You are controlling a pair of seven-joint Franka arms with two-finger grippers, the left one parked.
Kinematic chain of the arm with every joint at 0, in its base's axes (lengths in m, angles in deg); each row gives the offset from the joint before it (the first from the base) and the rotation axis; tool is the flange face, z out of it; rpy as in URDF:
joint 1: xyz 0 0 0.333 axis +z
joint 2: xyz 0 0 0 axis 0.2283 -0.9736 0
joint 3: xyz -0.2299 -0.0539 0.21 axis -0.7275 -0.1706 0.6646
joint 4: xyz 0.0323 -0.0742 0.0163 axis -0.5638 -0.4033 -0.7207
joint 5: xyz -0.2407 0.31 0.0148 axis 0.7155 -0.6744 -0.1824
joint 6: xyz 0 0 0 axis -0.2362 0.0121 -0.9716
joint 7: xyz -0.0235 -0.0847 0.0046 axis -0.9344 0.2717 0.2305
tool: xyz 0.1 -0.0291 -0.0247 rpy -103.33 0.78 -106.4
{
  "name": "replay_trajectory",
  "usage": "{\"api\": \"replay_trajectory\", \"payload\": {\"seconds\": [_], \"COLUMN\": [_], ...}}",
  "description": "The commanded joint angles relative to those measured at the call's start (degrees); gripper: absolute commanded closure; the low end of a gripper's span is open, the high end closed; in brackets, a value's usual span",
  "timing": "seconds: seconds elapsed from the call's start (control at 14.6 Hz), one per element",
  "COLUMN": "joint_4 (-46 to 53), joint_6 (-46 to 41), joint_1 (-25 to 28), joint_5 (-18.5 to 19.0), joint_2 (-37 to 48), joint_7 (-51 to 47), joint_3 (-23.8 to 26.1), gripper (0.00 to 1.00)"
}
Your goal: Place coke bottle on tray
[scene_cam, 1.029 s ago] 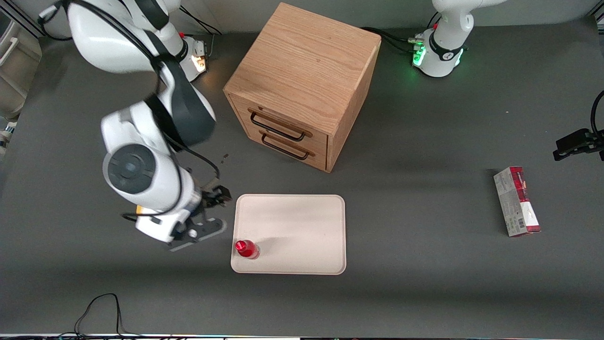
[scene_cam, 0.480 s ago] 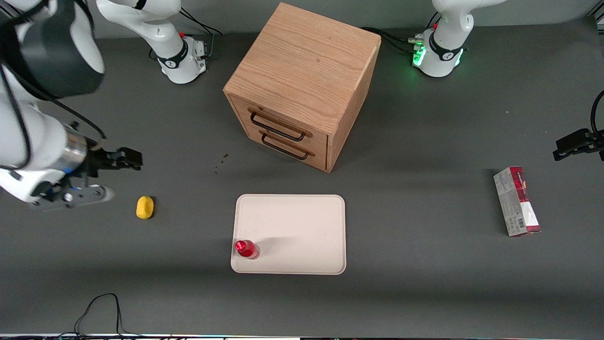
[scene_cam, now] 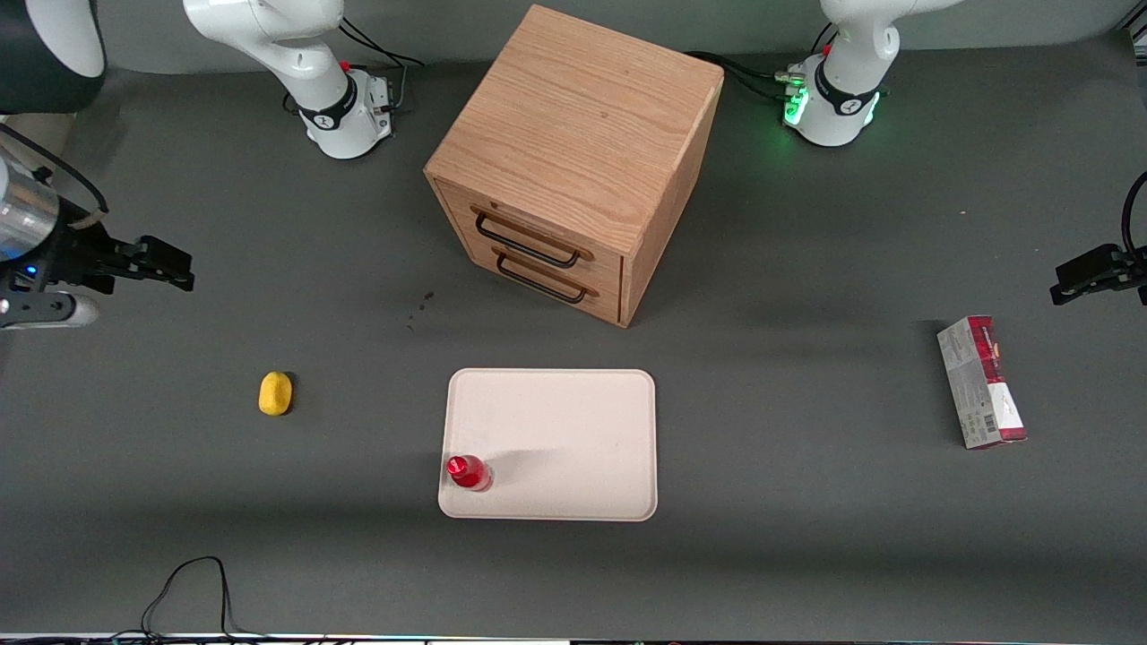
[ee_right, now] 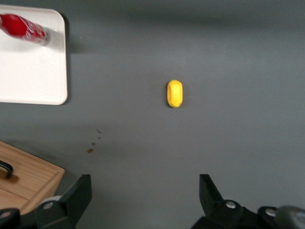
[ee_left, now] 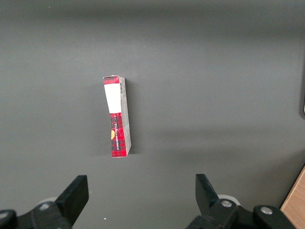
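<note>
Dark grey matte table [scene_cam: 806, 555]; few small brown specks on it near wooden drawer cabinet [scene_cam: 573, 161]. Coke bottle [scene_cam: 469, 472] upright on tray [scene_cam: 573, 430], at tray corner nearest front camera on working arm's side. Gripper [ee_right: 145, 193] raised at working arm's end of table, fingers spread wide, holding nothing. Yellow lump [scene_cam: 275, 393] on bare table between gripper and tray. Red-and-grey carton [scene_cam: 980, 382] toward parked arm's end.

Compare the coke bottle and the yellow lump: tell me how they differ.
The coke bottle is glossy red with a narrow neck; the yellow lump is plain and rounded. The bottle stands upright on the tray; the lump lies on the bare table. Both are small and untouched: the gripper, open, is off toward the working arm's end.
</note>
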Motion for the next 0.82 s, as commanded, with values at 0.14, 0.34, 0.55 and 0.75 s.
{"api": "replay_trajectory", "payload": {"seconds": [0.14, 0.34, 0.55, 0.75], "joint_4": [-3.58, -3.14, -2.26, -2.08], "joint_6": [1.73, 0.86, 0.41, 0.41], "joint_1": [-1.38, -1.38, -0.94, -0.33], "joint_5": [-1.09, -1.09, -1.09, -0.82], "joint_2": [2.71, 2.89, 2.80, 2.80], "joint_7": [4.62, 4.18, 1.20, 1.28], "joint_3": [-1.83, -2.72, -2.72, -2.89], "gripper": [0.00, 0.00, 0.00, 0.00]}}
